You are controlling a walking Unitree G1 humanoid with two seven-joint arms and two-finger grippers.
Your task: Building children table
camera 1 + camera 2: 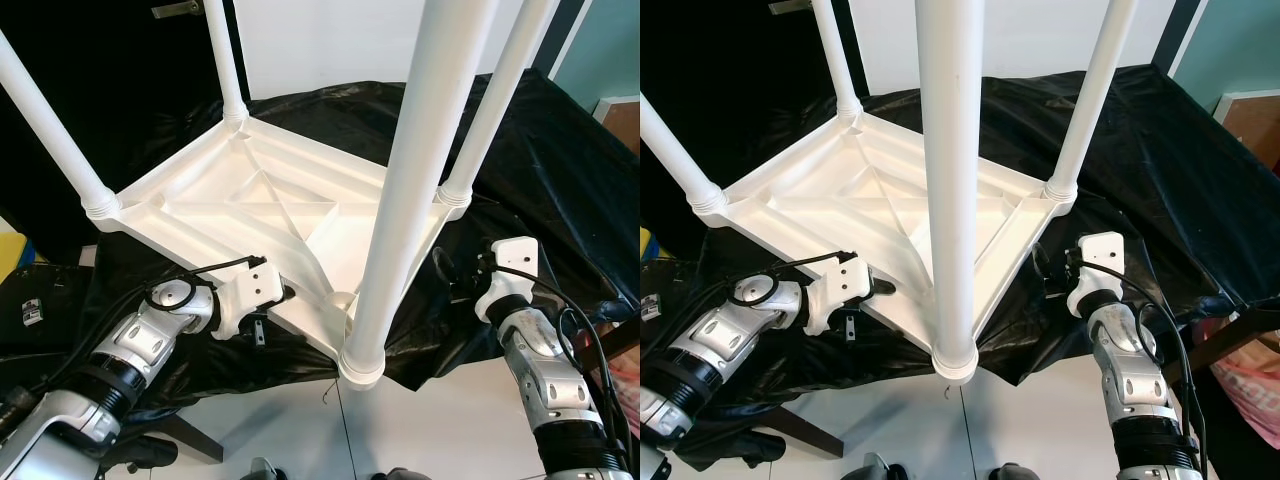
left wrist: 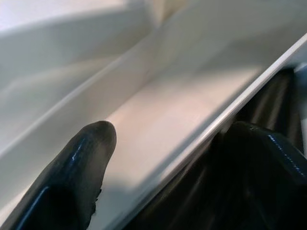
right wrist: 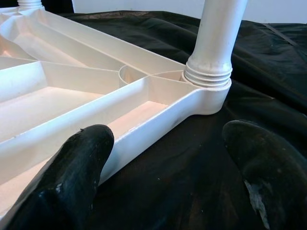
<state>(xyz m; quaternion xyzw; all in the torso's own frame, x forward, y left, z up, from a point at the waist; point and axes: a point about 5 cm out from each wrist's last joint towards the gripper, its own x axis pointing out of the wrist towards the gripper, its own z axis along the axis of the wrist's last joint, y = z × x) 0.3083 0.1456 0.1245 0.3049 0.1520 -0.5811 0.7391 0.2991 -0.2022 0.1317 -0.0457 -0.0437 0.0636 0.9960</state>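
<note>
A white plastic children's table [image 1: 230, 215] lies upside down on a black sheet [image 1: 560, 170], its ribbed underside facing up. All its legs stand upward, the nearest leg [image 1: 400, 200] at the front corner and another leg [image 3: 216, 43] at the right corner. My left gripper [image 1: 275, 310] is at the near-left rim [image 2: 230, 115], open, with one finger [image 2: 81, 182] over the white inside and the other on the dark outer side. My right gripper [image 1: 448, 280] is open beside the right rim [image 3: 158, 115], just short of the right corner leg, one finger [image 3: 72, 182] close against the rim.
The sheet-covered surface ends just under the table's front corner, with pale floor [image 1: 450, 420] below. A pink bag [image 1: 1250, 380] is low on the right, and a yellow object [image 1: 10, 255] shows at the left edge. A white wall [image 1: 320, 40] stands behind.
</note>
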